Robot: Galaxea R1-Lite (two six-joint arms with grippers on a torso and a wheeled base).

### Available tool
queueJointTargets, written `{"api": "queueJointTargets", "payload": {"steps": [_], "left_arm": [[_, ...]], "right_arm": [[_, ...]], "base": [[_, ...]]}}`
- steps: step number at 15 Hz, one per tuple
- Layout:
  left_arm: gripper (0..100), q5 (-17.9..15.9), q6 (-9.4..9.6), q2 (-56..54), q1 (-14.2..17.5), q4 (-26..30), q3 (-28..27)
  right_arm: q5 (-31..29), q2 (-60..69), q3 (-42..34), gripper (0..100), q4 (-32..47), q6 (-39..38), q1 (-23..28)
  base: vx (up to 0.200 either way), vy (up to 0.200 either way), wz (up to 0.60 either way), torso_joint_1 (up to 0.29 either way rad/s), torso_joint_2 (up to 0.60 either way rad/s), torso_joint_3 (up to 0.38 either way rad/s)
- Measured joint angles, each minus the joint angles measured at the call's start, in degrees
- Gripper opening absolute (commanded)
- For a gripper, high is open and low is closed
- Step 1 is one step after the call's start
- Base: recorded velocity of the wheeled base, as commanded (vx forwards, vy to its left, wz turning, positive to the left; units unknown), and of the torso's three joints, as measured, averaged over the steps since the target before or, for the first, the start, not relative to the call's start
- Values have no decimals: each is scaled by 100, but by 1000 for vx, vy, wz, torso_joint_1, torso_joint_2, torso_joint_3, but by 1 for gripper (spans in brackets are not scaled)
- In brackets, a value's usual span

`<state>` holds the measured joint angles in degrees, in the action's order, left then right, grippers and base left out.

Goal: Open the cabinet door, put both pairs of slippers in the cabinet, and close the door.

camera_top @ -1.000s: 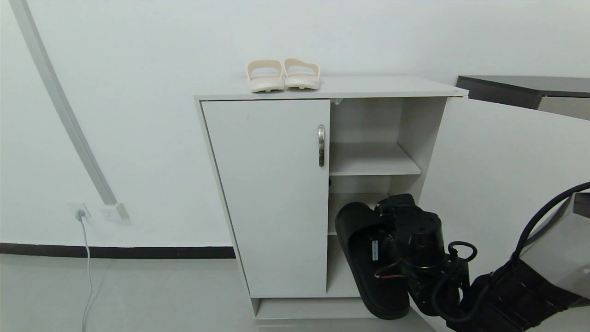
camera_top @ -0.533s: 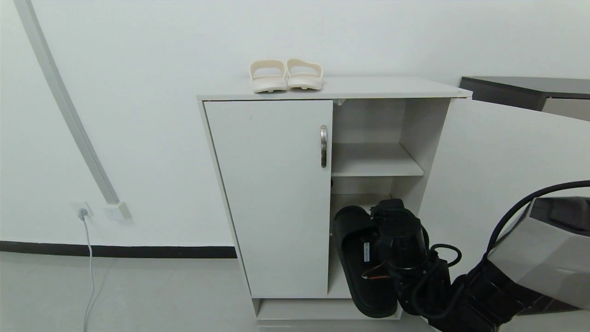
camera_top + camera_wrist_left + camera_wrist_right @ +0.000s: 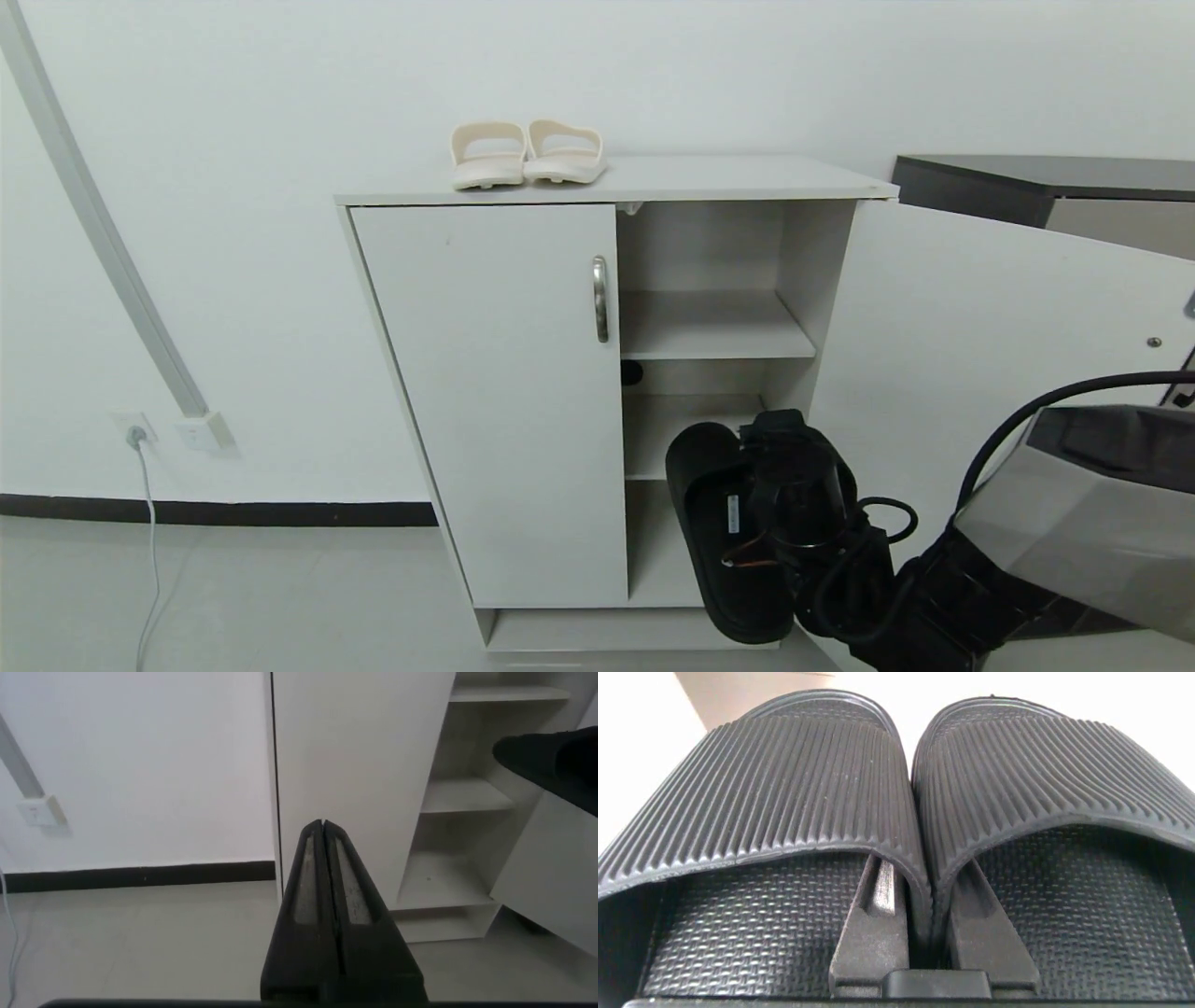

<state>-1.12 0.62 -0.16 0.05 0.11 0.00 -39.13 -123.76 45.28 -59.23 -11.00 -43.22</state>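
Note:
The white cabinet [image 3: 597, 182] has its left door [image 3: 495, 392] closed and its right door [image 3: 971, 355] swung open, showing three shelves. A cream pair of slippers [image 3: 527, 154] lies on the cabinet top. My right gripper [image 3: 756, 467] holds the black pair of slippers [image 3: 714, 532] upright in front of the lower shelves. In the right wrist view the fingers [image 3: 878, 905] pinch the two inner straps of the black slippers [image 3: 785, 784] together. My left gripper [image 3: 322, 835] is shut on nothing, low and facing the cabinet's left side.
A grey conduit [image 3: 93, 224] runs down the wall to a socket [image 3: 138, 431] with a cable. A dark counter [image 3: 1055, 182] stands right of the cabinet. A metal handle [image 3: 600, 299] is on the closed door.
The head camera has shifted, so the cabinet sits further left in the picture. My right arm has carried the black slippers a little lower and closer to the cabinet's lower shelves.

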Motion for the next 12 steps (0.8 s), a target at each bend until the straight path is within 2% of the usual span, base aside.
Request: {"api": "queueJointTargets", "payload": {"steps": [12], "left_arm": [[0,0,2,5,2,-1,0]], "right_arm": [[137,-686,588,0,-87,-121,-30]], "base": [[0,0,0,0,0,0]]}}
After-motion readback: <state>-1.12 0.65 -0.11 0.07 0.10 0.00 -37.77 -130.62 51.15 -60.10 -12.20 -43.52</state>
